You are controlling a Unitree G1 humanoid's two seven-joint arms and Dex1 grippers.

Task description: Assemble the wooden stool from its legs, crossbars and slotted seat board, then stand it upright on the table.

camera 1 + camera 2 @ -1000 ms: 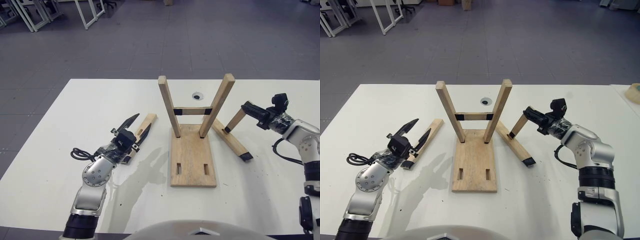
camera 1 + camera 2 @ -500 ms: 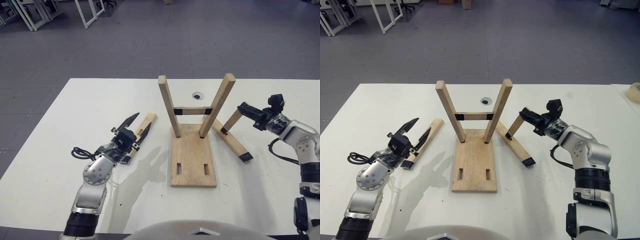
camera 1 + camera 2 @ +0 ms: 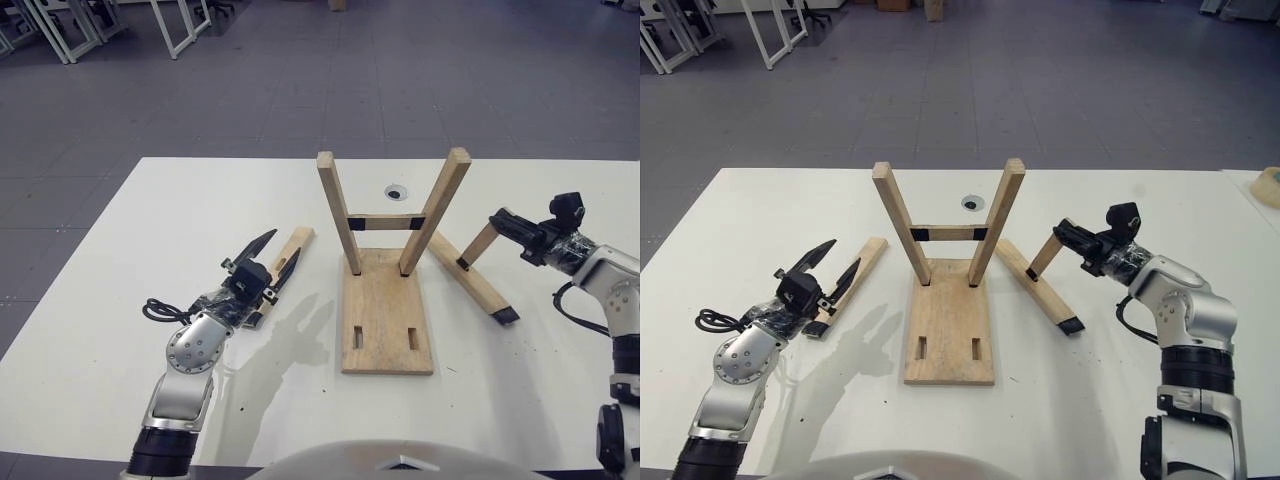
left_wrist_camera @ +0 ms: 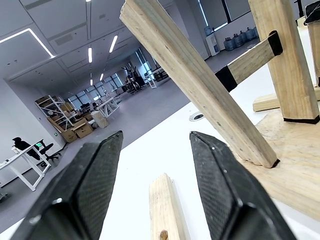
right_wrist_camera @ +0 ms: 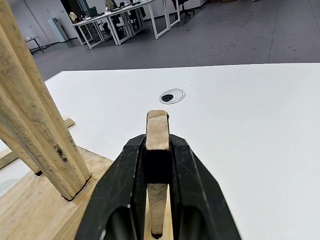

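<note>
1. Since the earlier frames, the right gripper (image 3: 502, 221) has been carried outward to the robot's right. The second leg (image 3: 476, 283), held through its crossbar, has been drawn with it along the table (image 3: 180, 220), slightly farther from the seat board (image 3: 387, 310).
2. The right gripper is shown clamped on the free end of the short crossbar (image 5: 157, 127), which rises obliquely from the second leg. That leg lies on the table just to the right of the seat board, with its black-tipped end toward the robot.
3. The seat board is laid flat at the centre of the table. Two upright legs (image 3: 338, 212) are seated in its far slots and joined by a crossbar (image 3: 386, 222). The two near slots (image 3: 357, 338) are unfilled.
4. The left gripper (image 3: 283, 244) is held over the table, left of the seat board. Its fingers (image 4: 90, 185) are spread apart well above a loose leg (image 4: 167, 210), which lies flat on the table. There is no contact with the loose leg.
</note>
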